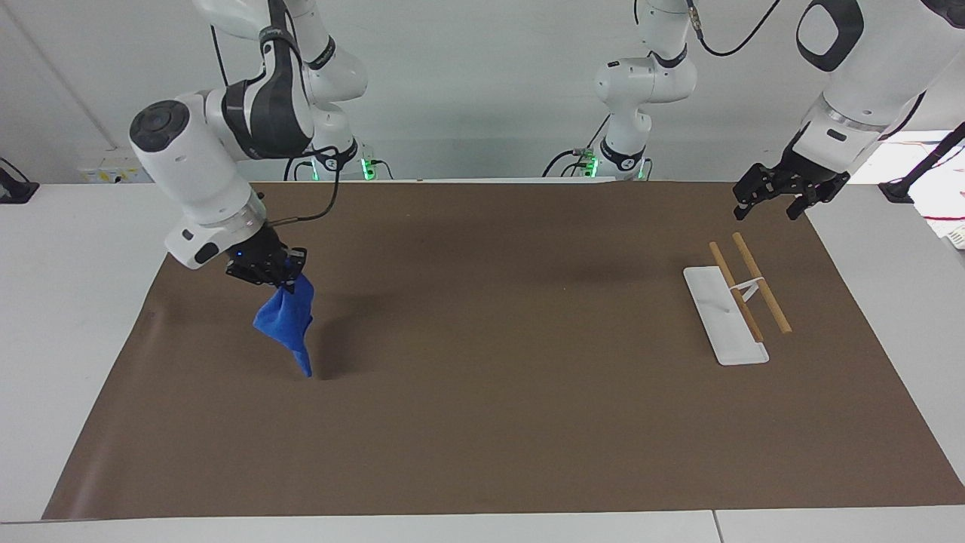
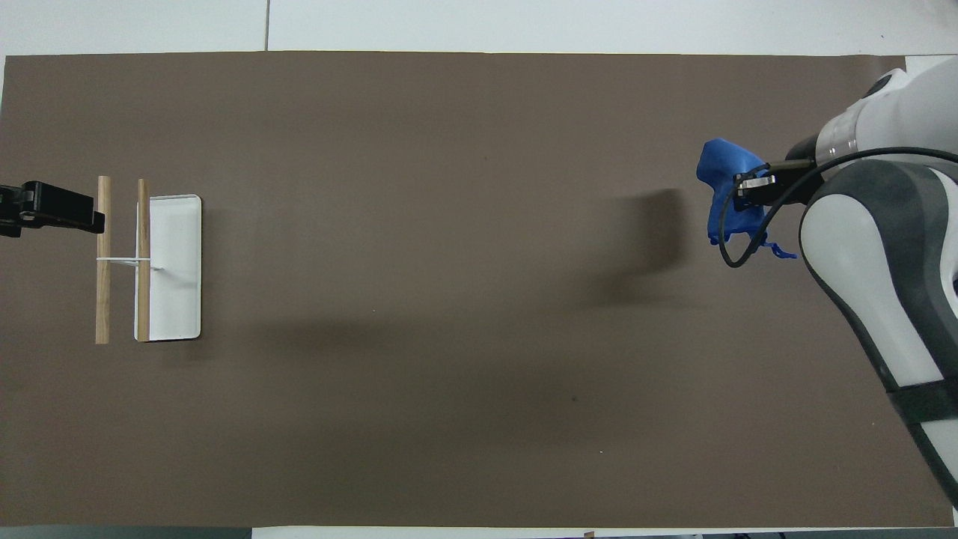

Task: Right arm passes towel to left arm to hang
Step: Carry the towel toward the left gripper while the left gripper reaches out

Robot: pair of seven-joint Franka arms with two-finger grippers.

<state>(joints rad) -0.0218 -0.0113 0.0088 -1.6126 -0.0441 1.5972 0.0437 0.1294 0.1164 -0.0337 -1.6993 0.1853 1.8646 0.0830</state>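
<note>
A long table covered by a brown mat (image 1: pixel 482 422) is seen from a camera facing two white robot arms. At the right arm's end of the table, the right gripper (image 1: pixel 273 276) is up in the air over the mat, its fingers pinched shut on one corner of a small bright blue towel (image 1: pixel 286 324). The towel hangs down from the grip in a narrow, bunched drape; its lowest tip looks to be at or just above the mat, and whether it touches cannot be told. At the left arm's end of the table stands a small rack (image 1: pixel 735 298): a white tray-like base with two wooden rods held side by side above it. The left gripper (image 1: pixel 769 197) waits over the mat's edge near the rack, with its fingers spread wide and nothing in them. The step in hand appears to be carrying the towel toward the middle of the table for the handover. To do it well, the right arm should probably lift until the cloth clears the mat, move smoothly so it does not swing, and offer a free hanging edge where the left gripper can close on it.
</note>
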